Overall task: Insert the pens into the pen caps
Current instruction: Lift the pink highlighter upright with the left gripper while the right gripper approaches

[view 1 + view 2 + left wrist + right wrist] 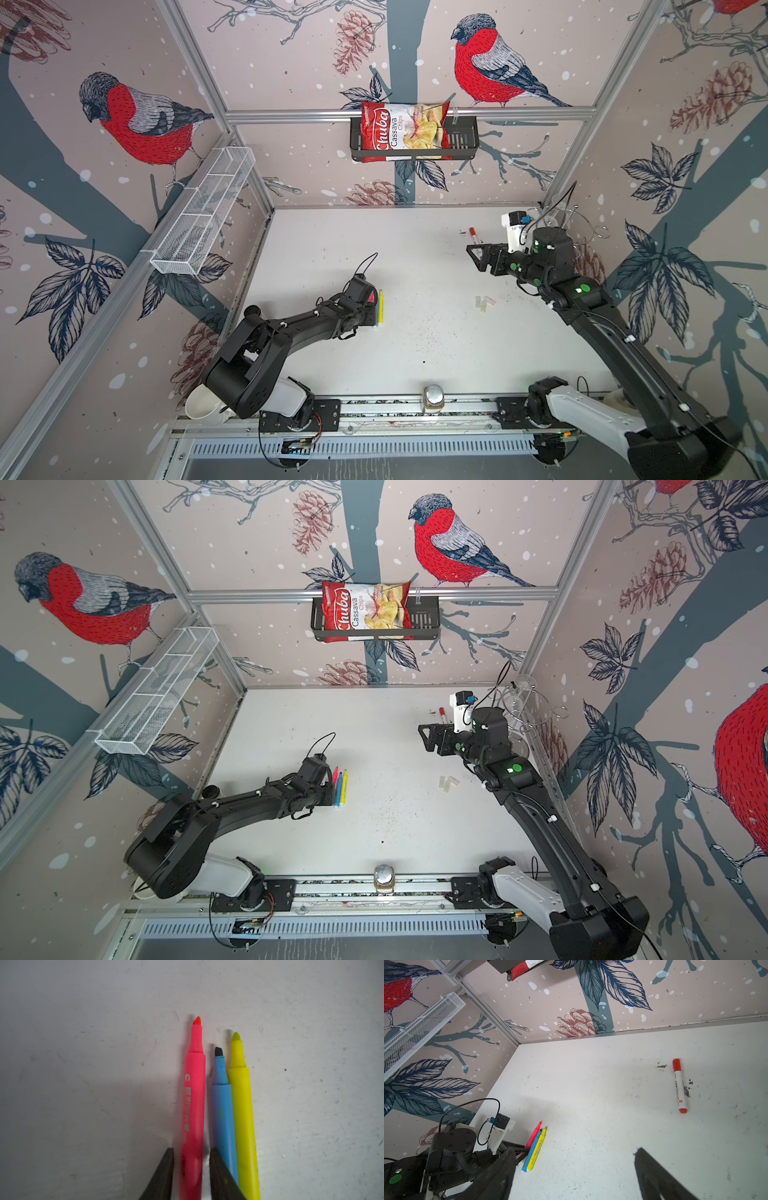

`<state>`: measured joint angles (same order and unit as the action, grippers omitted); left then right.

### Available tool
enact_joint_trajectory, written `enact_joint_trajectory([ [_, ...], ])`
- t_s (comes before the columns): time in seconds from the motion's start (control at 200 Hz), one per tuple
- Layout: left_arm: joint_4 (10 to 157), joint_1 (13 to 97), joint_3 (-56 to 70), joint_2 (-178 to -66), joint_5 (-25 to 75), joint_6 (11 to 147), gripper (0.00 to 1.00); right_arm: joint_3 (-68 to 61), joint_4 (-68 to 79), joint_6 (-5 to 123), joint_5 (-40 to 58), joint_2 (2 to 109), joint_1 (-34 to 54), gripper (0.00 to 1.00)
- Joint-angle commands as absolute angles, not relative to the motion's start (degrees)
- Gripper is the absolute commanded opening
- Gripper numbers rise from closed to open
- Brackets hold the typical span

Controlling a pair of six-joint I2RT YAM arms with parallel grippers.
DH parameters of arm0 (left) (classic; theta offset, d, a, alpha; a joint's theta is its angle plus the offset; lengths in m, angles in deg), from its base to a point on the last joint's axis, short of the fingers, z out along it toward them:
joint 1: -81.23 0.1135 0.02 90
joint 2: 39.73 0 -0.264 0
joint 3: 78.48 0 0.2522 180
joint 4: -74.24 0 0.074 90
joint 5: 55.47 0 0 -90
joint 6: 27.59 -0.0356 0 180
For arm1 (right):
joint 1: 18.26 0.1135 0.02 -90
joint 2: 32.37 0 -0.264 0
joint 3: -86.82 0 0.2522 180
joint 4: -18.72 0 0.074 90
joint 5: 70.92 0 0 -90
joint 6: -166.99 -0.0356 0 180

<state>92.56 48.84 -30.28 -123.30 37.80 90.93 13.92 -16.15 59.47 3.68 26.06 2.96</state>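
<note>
Left pincer (191, 1149): jaws narrow, astride the rear of the pink pen (194, 1095); real pinch, cannot tell | pen: on the counter (374, 374) beside blue pen (223, 1115) and yellow pen (242, 1105), long axis straight ahead of pincer, nib leading | pen caps (484, 302): well apart rightward, nearer the wide-open, empty right pincer (476, 257)

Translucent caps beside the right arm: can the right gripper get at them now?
Probably yes. The right gripper is open and empty, and the translucent caps lie on bare table with nothing over them. It would need to pull back and descend first.
</note>
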Motion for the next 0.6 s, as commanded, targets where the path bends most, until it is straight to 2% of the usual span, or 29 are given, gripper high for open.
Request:
enact_joint_trajectory([
  [0.0,95.9,48.9,-30.1,-124.2,38.6,90.3,0.3,14.0,-14.1,59.3,3.9,25.7,3.0,0.89],
  [0.595,101.4,46.4,-27.0,-127.5,42.0,89.4,0.3,14.2,-13.5,58.4,4.4,25.0,3.0,0.89],
])
